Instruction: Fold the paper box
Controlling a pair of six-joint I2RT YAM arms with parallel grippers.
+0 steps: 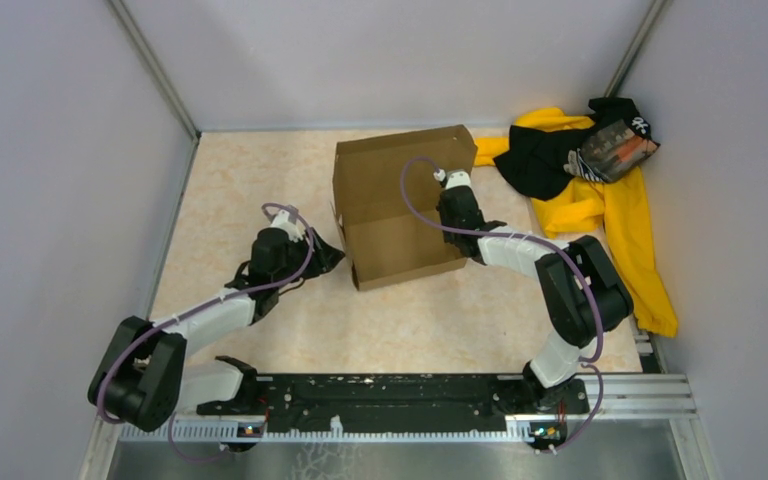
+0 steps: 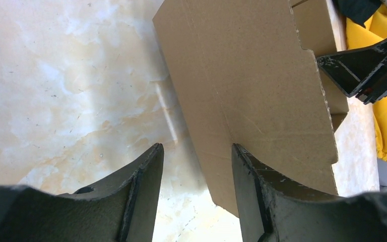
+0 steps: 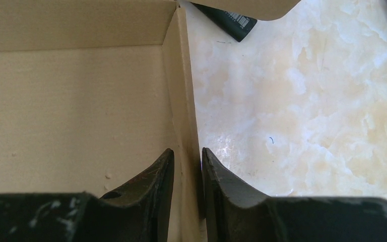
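Paper box sits mid-table, part-formed, back and side walls raised. Right gripper straddles the right wall: one finger inside the box, one outside. Left gripper has fingers apart, just beside the left flap.

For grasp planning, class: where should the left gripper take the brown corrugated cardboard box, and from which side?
Probably the raised left flap of the brown cardboard box, approached from its left: a thin sheet with a free edge, just ahead of the open left gripper.
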